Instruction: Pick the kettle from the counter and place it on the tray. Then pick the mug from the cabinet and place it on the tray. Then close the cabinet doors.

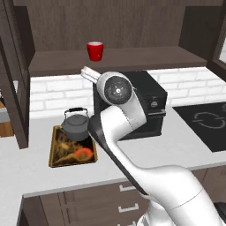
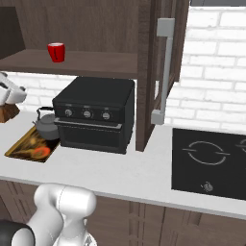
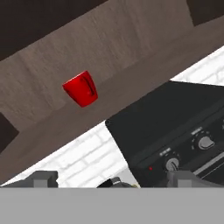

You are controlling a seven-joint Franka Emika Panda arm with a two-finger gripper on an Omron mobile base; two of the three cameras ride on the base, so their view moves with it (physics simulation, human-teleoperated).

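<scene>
Right, the tabletop runs pale across the scene, w/ dark drawers under it. Above hangs the cabinet, both cabinet doors swung open; the grey bar handle of the right door stands out clearly in the right base view. A black countertop oven sits on the tabletop under the shelf, and a black cooktop lies flush to its right. Left of the oven lies the tray, flat on the tabletop, and the kettle stands upright on its back part, handle arched up. The mug stands upright on the cabinet shelf, above the oven and apart from everything else; in the hand view it shows tilted, up and left of the oven. The claw hangs in the air between tray and shelf, jaws spread wide, nothing in them, fingers pointing forward toward the shelf edge and oven.
</scene>
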